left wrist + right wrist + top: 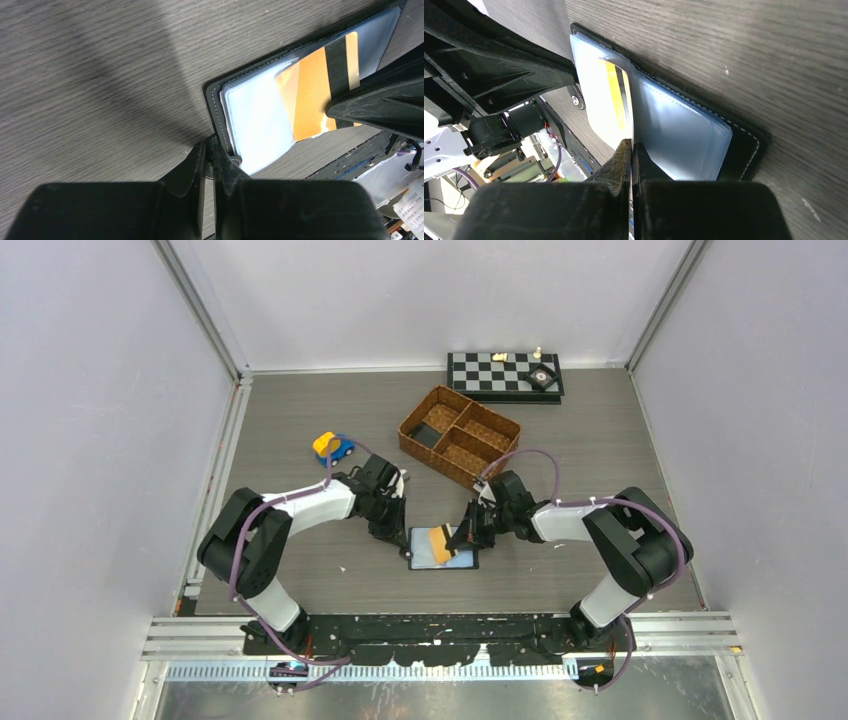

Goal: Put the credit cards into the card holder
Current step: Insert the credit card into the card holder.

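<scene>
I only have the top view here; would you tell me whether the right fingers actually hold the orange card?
Observer: Yes. The right wrist view shows the right fingers shut on the orange card's edge.
Operator: Thank you. Is the card in a sleeve yet?
Observer: Partly. In the left wrist view one end looks paler, lying under a clear sleeve of the holder.
Operator: And the left fingers?
Observer: They pinch the holder's near corner, beside its snap.

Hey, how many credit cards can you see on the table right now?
1. An orange card sits partly under a clear sleeve of the open card holder, pinched by the right gripper. Dark shapes in the wicker basket might be more cards; I cannot tell.
</scene>
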